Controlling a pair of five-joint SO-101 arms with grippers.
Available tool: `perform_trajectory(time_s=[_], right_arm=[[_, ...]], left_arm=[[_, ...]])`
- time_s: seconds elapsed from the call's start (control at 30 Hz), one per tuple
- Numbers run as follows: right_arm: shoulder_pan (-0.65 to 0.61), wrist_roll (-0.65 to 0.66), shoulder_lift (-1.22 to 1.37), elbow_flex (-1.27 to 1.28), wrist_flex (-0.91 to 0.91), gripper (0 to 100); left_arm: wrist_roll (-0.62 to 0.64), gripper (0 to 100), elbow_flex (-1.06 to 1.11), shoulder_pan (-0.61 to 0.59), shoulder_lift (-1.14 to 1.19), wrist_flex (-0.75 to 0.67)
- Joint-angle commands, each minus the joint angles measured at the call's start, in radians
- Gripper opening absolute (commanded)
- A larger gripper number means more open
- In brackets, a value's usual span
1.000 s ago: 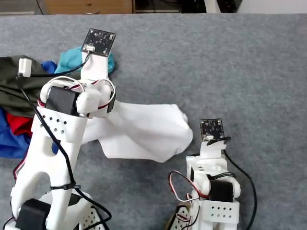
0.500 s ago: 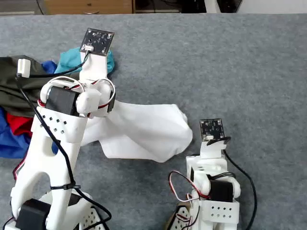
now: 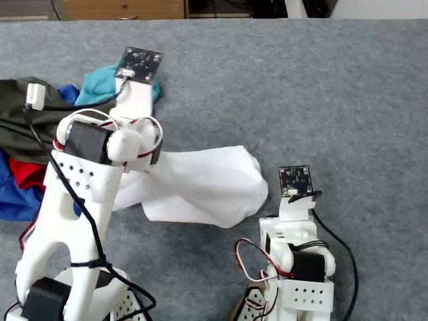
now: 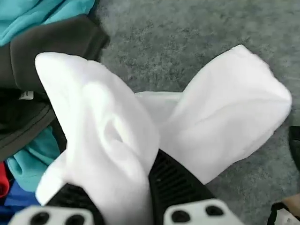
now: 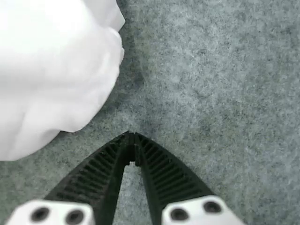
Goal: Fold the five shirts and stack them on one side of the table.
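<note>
Table (image 3: 314,87): a grey, carpet-like surface carrying both arms and all the cloth.
White shirt (image 3: 200,187): lies crumpled about midway along the table, nearer the front edge than the back. One end spreads flat on the surface and the other is gathered up towards the left arm (image 3: 87,174).
Left gripper (image 4: 123,180): clamped on a bunched fold of the white shirt (image 4: 225,117). The cloth is wedged between its black fingers and drapes over one of them.
Right gripper (image 5: 132,140): fingers pressed together with nothing between them, over bare table just beside the white shirt's rounded end and not touching it.
Right arm (image 3: 294,261): stands at the front edge, right of the middle.
Shirt pile: heaped at the left edge.
Dark shirt (image 3: 20,117): lies on top of the pile.
Teal shirt (image 3: 100,83): at the pile's back side, next to the dark shirt.
Red shirt (image 3: 27,170): below the dark one, towards the front.
Blue shirt (image 3: 17,194): touches the red one, partly behind the left arm.
</note>
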Motion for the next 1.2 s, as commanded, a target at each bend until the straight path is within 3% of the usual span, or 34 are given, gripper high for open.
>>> perform_trajectory(time_s=[0.0, 0.23, 1.17], right_arm=[[-0.015, 0.006, -0.107, 0.002, -0.011, 0.4], [-0.015, 0.006, -0.107, 0.002, -0.011, 0.4], [-0.015, 0.006, -0.107, 0.002, -0.011, 0.4]], left_arm=[[0.012, 2, -0.129, 0.057, -0.018, 0.012], [0.078, 2, -0.149, 0.066, -0.007, 0.005], [0.077, 2, -0.158, 0.068, -0.005, -0.009]])
